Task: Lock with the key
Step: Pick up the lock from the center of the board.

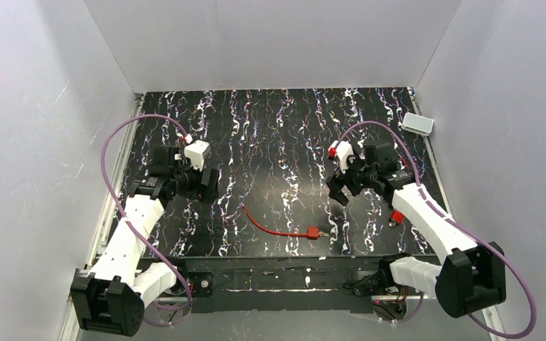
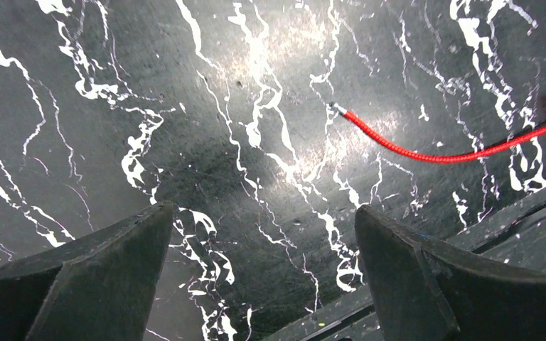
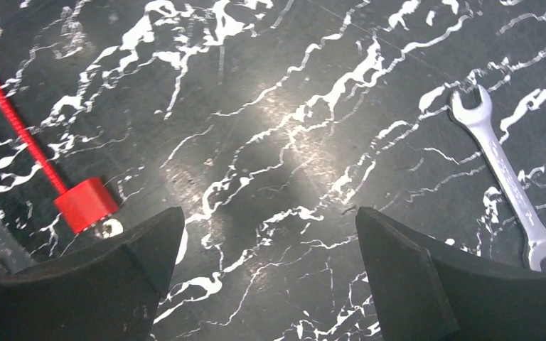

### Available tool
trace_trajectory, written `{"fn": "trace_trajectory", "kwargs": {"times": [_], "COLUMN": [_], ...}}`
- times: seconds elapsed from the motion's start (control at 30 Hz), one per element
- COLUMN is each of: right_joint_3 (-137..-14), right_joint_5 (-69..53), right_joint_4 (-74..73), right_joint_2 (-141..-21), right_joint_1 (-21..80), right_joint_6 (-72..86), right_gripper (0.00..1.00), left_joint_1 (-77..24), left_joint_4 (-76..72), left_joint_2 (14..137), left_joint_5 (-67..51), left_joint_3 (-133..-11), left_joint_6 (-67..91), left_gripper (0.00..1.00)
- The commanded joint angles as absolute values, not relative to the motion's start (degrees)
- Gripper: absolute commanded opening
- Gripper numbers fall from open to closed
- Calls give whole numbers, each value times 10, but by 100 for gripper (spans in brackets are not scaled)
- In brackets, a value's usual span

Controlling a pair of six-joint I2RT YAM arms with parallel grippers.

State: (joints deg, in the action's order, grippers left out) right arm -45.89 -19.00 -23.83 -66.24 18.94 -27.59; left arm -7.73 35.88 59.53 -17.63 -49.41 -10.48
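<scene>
Fingers [image 2: 99, 284] of left gripper [image 2: 263, 209] and right gripper [image 3: 269, 211] spread wide, holding nothing. Red cable lock [image 1: 313, 231] lies lower centre of top view, untouched. Key not identifiable. Wrench [image 3: 508, 185] at right of right wrist view. Locking not begun.

We've got the red cable lock [image 1: 274, 231] on our marbled table [image 1: 277, 142]: left gripper [image 1: 210, 188] beyond its left end, right gripper [image 1: 338, 192] beyond its right, white box [image 1: 418, 123] way past that.
</scene>
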Motion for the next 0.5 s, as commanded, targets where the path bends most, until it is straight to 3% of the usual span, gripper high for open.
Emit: {"fn": "trace_trajectory", "kwargs": {"times": [0.0, 0.47], "right_joint_3": [-445, -400], "right_joint_5": [-259, -216], "right_joint_4": [-289, -301], "right_joint_2": [-630, -640], "right_joint_1": [208, 369], "right_joint_6": [-338, -378], "right_gripper": [100, 100], "left_joint_1": [-79, -78], "left_joint_4": [331, 370], "left_joint_2": [553, 566], "left_joint_5": [-199, -281], "left_joint_3": [-493, -501], "left_joint_6": [-84, -125], "left_gripper": [99, 99]}}
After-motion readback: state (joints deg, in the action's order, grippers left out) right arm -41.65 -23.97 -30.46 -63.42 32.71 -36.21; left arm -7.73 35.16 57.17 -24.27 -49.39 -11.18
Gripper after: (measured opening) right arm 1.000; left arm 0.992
